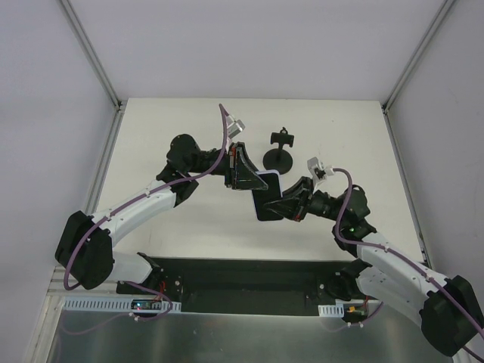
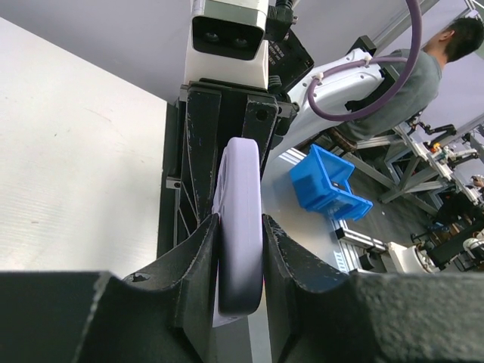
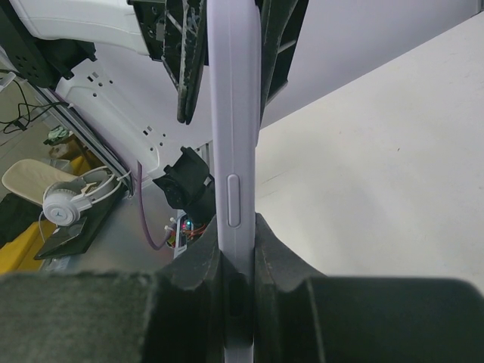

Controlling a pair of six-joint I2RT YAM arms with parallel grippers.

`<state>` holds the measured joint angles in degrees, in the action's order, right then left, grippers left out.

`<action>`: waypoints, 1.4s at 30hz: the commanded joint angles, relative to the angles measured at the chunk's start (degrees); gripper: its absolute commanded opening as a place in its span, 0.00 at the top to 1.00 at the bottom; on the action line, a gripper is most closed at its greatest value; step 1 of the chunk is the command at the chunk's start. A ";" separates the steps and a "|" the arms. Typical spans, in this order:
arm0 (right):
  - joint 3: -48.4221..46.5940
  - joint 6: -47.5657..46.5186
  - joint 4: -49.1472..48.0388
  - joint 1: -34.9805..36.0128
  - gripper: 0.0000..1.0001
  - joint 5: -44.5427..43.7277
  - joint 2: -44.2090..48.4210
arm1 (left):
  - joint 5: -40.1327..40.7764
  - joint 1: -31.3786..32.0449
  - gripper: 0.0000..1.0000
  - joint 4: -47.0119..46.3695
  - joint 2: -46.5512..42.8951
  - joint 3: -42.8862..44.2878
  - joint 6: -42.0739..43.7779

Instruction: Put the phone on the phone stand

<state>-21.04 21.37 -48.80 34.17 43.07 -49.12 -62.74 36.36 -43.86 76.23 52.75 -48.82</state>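
Lavender-rimmed phone [image 3: 234, 151] fills wrist views; only overhead shows phone stand [image 1: 278, 157].

Robotics lab: white table [image 1: 189, 219] boxed by aluminium-framed panels [image 1: 91, 53]. At 2 o'clock in left wrist view, person [image 2: 423, 68] among metal frames [image 2: 408, 162], blue bin [image 2: 329, 185].
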 commanded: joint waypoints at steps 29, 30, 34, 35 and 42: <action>-10.77 -15.30 44.46 -1.03 0.04 -31.17 7.99 | 28.17 0.64 1.00 43.50 -14.86 9.65 31.05; -12.87 -15.30 47.01 -1.82 0.04 -36.34 7.90 | 30.46 0.73 1.00 45.59 -15.84 9.39 31.93; -18.15 -12.93 56.78 -11.82 0.04 -36.48 3.87 | 45.29 0.73 1.00 47.63 -20.40 7.55 35.89; -19.12 -14.06 57.23 -12.89 0.04 -35.78 2.82 | 47.16 0.64 1.00 47.90 -21.11 7.11 36.42; -37.48 -23.73 67.86 -14.05 0.03 -37.53 -13.79 | 54.73 0.64 1.00 48.42 -23.23 4.64 38.88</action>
<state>-48.62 4.29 11.51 20.38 8.60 -56.73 -15.64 36.77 5.98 53.80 57.47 -13.26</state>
